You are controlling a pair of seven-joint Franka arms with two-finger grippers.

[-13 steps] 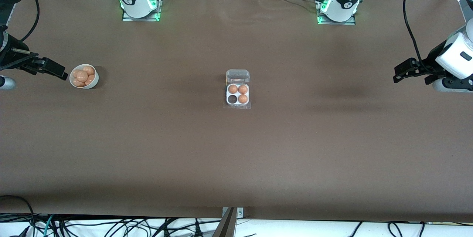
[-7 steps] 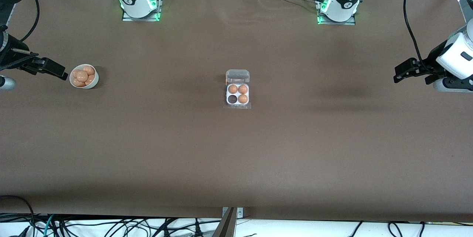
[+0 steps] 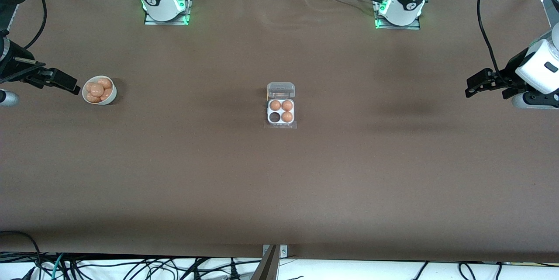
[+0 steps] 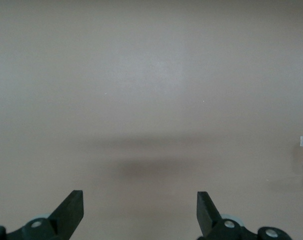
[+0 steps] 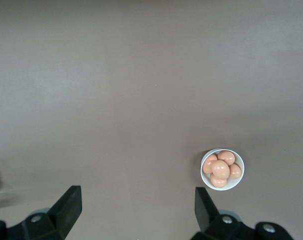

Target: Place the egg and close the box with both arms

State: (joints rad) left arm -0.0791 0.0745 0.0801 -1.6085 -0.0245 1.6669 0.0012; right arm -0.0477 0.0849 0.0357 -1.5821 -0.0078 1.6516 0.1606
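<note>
Three eggs are sitting in the box (image 3: 281, 111) at the middle of your bench (image 3: 279, 175), its clear lid standing open and one cell nearer the front camera lying empty. You are seeing the egg (image 3: 96, 89) topping a pile in the white bowl (image 3: 112, 95) toward the right arm's end. Your right gripper (image 3: 65, 82) is hanging released just beside that bowl, and your left gripper (image 3: 476, 83) is hovering released over bare bench at the left arm's end.
</note>
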